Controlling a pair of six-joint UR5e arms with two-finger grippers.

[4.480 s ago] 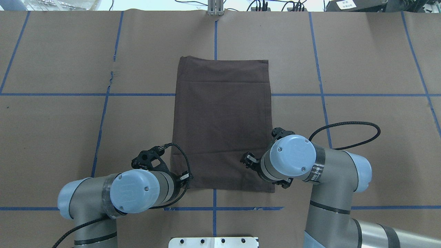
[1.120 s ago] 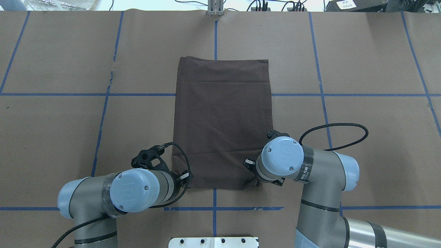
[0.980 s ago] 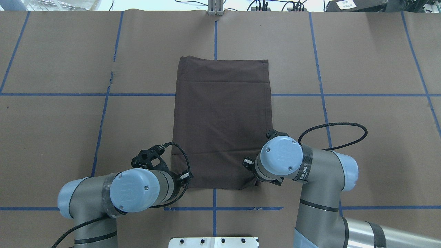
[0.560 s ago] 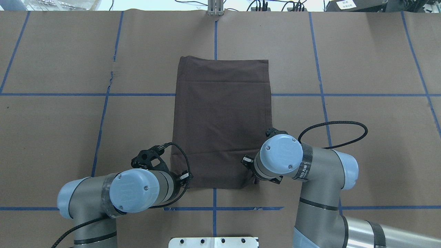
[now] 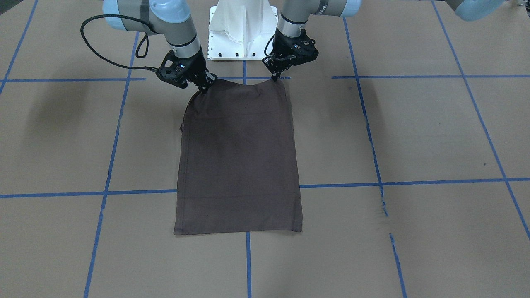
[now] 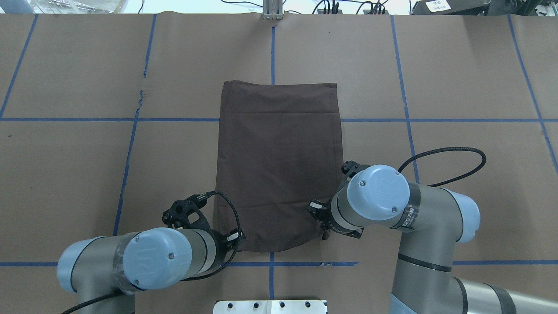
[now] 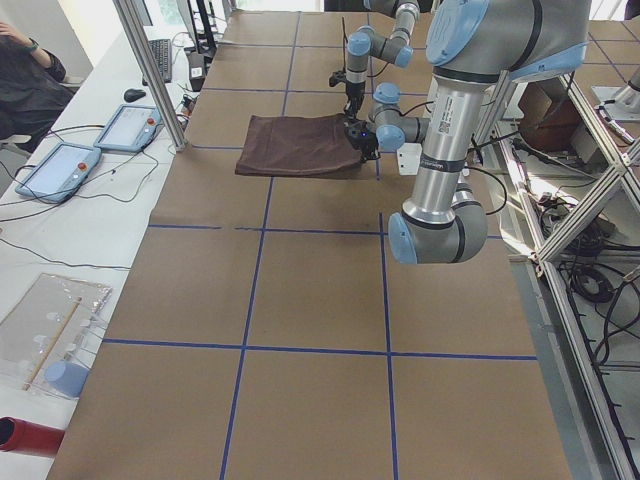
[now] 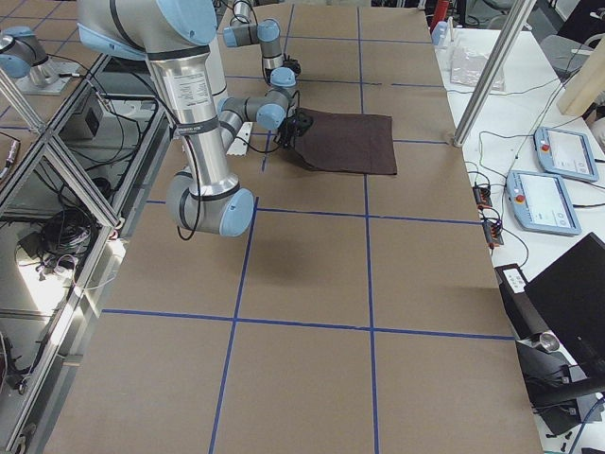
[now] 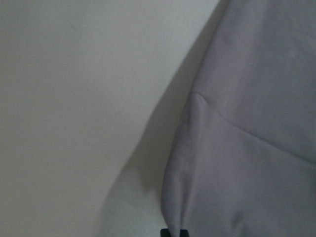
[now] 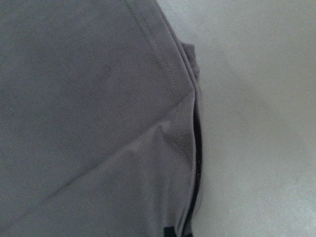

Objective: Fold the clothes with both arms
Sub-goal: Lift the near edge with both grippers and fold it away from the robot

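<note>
Both the left tool and right tool look clamped on the robot-side corners of the cloth, rest lying flat on the worktop, so uneven pulling could slip a corner out or skew the fold.

Work surface: brown paper cover marked into large squares by blue tape lines, with a small tear beside one line. A white bolted pedestal sits at the overhead view's bottom edge. On the white side bench — one tablet beside another, a keyboard, a mouse, a clear plastic bag — a seated person at its far end.
</note>
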